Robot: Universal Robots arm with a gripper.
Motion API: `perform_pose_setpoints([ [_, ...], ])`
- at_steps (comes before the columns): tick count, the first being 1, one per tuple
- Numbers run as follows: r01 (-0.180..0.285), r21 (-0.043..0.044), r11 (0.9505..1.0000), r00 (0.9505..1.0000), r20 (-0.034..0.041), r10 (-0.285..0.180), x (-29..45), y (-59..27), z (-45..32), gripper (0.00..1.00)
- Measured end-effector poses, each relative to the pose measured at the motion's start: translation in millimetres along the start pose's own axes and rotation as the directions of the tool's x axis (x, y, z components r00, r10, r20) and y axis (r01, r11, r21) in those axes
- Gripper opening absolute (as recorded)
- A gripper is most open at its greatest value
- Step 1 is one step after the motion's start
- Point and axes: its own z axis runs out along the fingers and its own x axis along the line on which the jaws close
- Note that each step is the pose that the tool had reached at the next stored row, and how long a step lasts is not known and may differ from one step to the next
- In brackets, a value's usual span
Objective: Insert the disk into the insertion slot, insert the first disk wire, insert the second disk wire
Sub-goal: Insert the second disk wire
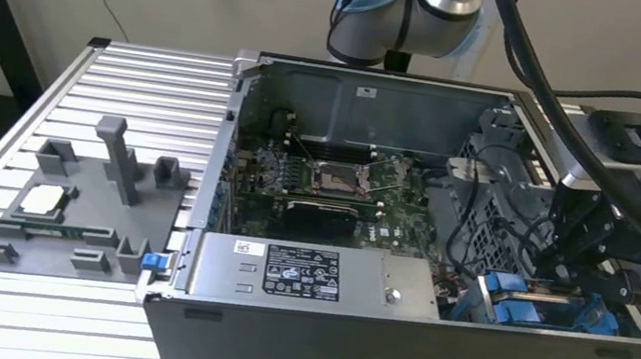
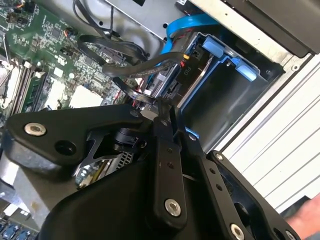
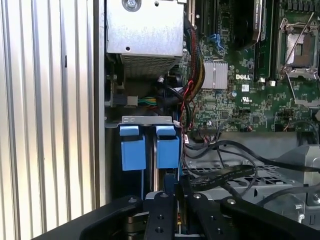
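So the gripper (image 1: 578, 272) is down inside the open PC case (image 1: 311, 338), at the corner on the exterior view's right, right over the drive cage (image 1: 553, 311) w/ the blue plastic bits. In the second wrist view the fingers (image 2: 165, 135) look pinched narrow on something thin and dark by the cables, prob a wire plug, but I can't tell for sure what's in there.

The disk (image 3: 167, 147) looks already seated: in the first wrist view there are two blue carrier tabs side by side in the cage, and the gripper sits just beside the one closer to the motherboard (image 3: 240, 75). Can't say which bay got filled by this job tbh.

What could go wrong imo: there's a whole tangle of black cables (image 2: 125, 60) looping right next to the fingers, so the arm could snag one and drag it. Also if the plug comes in tilted vs the drive's socket it won't seat, or it bends smth. Tight space between cage and the case's end wall, so the black linkage could bump metal too.
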Motion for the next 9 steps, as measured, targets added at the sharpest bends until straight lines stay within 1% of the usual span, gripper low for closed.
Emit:
perform_pose_setpoints([
  [5, 0.000, 0.0003, 1.0000, 1.0000, -0.0002, 0.000, 0.4, -3.2, 2.2, 0.00],
  [9, 0.000, 0.0003, 1.0000, 1.0000, -0.0001, 0.000, 0.5, -7.7, 3.9, 0.00],
])
